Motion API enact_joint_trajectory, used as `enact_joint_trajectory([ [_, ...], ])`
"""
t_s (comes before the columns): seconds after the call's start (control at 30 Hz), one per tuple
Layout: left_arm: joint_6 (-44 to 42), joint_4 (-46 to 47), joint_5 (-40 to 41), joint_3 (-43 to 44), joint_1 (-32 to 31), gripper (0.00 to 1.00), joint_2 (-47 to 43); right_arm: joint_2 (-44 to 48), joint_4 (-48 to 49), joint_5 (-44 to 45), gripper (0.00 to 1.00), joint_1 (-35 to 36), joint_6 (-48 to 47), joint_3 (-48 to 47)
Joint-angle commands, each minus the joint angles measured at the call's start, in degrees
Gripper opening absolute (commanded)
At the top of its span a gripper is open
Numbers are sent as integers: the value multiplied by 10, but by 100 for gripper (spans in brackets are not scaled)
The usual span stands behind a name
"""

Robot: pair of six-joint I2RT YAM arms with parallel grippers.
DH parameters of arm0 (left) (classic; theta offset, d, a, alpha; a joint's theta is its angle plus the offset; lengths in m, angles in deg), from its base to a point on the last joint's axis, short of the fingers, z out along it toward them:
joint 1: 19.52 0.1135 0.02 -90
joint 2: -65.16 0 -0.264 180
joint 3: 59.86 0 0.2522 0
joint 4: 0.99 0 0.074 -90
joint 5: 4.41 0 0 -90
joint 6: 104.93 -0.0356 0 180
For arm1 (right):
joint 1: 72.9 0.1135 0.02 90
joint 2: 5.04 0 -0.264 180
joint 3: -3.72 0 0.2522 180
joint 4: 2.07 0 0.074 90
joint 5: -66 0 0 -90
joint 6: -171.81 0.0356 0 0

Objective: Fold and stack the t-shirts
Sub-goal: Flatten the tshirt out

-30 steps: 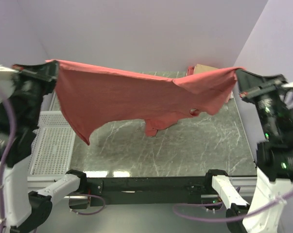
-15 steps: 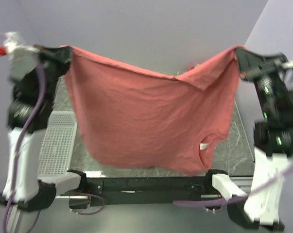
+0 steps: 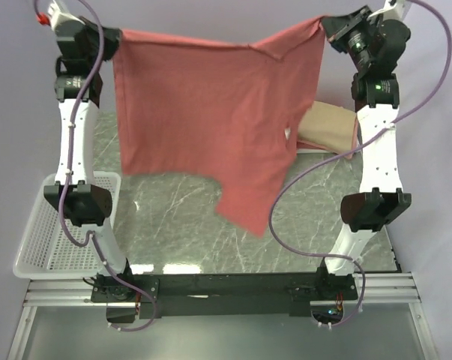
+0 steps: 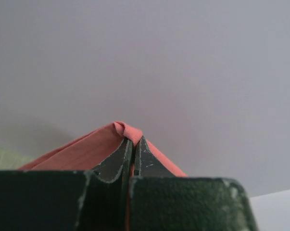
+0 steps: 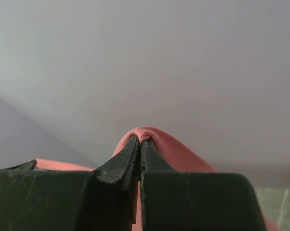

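Near edge: black rail (image 3: 226,289) carrying both arm bases. Purple cables (image 3: 282,202) loop off each arm.

Left of the bases: white mesh basket (image 3: 42,232), sitting beside the dark marbled counter (image 3: 181,217).

Both arms stand tall and nearly upright, left arm (image 3: 74,127) at the counter's left side, right arm (image 3: 377,135) at its right, wrists well above the surface.

Strung between them: salmon-red t-shirt (image 3: 203,112), held up in the air by its top edge and spread wide. Upper edge sags slightly in the middle. Cloth hangs longer toward the right, tapering to a low corner over the middle of the counter; cannot tell whether that corner touches the surface.

Left jaws: clenched on one top corner of the shirt. Wrist view shows the dark fingers (image 4: 113,163) pressed together with a fold of red cloth (image 4: 87,151) pinched over the tips.

Right jaws: likewise clamped on the opposite corner, fingers (image 5: 118,166) closed tight, red cloth (image 5: 169,149) bunched over them.

Farther back, right: folded tan t-shirt (image 3: 327,124) lying on the counter, partly hidden behind the hanging shirt and the right arm.

Beyond: plain pale wall (image 3: 211,15).
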Motion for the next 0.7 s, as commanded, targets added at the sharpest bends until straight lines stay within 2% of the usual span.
enact_joint_trajectory([
  [0.0, 1, 84, -58, 112, 32, 1, -20, 51, 81, 33, 0, -1, -21, -69],
  [0.1, 0, 105, -59, 58, 48, 1, -73, 107, 126, 43, 0, -1, -13, 24],
  [0.17, -7, 117, -59, -29, 52, 1, -106, 141, 126, 34, 0, -1, -9, 74],
  [0.27, -5, 114, -70, -151, 56, 0, -164, 215, 145, 33, 0, -1, 1, 233],
  [0.3, 2, 124, -78, -233, 56, 1, -200, 238, 164, 33, 0, -1, 4, 330],
  [0.37, 17, 144, -84, -325, 56, 1, -239, 301, 169, 36, 0, -2, 13, 422],
  [0.4, 24, 141, -81, -365, 56, 1, -273, 322, 165, 38, 0, -1, 16, 505],
  [0.43, 39, 144, -81, -448, 56, 1, -291, 364, 165, 38, 0, -1, 21, 550],
  [0.47, 48, 148, -82, -489, 56, 0, -309, 385, 165, 37, 0, -1, 27, 592],
  [0.5, 57, 138, -79, -565, 56, 0, -342, 405, 156, 38, 0, -1, 30, 673],
  [0.67, 95, 106, -46, -760, 53, 1, -431, 518, 117, 40, 0, -1, 57, 913],
])
